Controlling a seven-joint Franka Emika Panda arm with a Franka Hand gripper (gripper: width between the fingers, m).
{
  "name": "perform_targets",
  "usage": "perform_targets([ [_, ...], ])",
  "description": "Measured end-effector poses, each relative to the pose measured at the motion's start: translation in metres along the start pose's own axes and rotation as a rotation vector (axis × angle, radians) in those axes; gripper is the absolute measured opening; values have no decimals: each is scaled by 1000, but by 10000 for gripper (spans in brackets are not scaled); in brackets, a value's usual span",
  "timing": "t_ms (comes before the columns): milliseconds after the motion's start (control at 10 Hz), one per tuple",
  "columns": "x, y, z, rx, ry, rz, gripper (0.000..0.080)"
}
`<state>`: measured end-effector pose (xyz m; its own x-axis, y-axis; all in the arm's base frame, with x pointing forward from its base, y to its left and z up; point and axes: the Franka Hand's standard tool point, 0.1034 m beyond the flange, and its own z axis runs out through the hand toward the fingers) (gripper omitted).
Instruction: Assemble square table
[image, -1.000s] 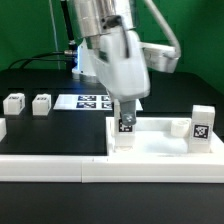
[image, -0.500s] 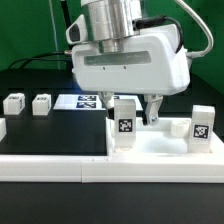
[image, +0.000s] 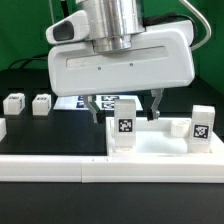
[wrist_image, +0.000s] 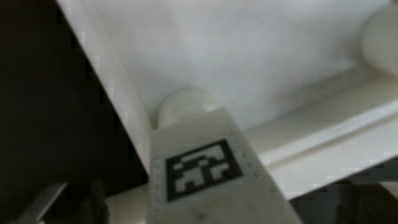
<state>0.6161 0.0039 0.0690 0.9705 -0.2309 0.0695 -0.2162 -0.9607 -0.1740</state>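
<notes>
On the square tabletop (image: 160, 148) two legs stood upright: the middle leg (image: 125, 128) sat between the gripper's (image: 125, 114) wide-apart, empty fingers, and the right leg (image: 200, 124) stood nearby. Two loose legs (image: 13, 103) (image: 41, 103) waited at the exterior view's left, so roughly halfway, I'd guess.

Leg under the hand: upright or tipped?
Upright: the leg stands on the tabletop, tag facing front, the hand open either side.
</notes>
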Motion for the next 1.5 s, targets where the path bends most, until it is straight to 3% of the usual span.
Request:
perform_targets([
  [100, 0, 0, 0, 1, 1, 11, 630],
  [200, 0, 0, 0, 1, 1, 49, 505],
  [300, 0, 0, 0, 1, 1, 54, 505],
  [400, 0, 1, 0, 0, 1, 119, 296],
  [700, 1, 1, 0, 1, 4, 440, 288],
  [900, 1, 3, 0, -5, -5, 861, 288],
  [1200, 1, -2, 2, -9, -54, 1291, 288],
  [1500, 1, -1, 3, -6, -58, 1360, 288],
])
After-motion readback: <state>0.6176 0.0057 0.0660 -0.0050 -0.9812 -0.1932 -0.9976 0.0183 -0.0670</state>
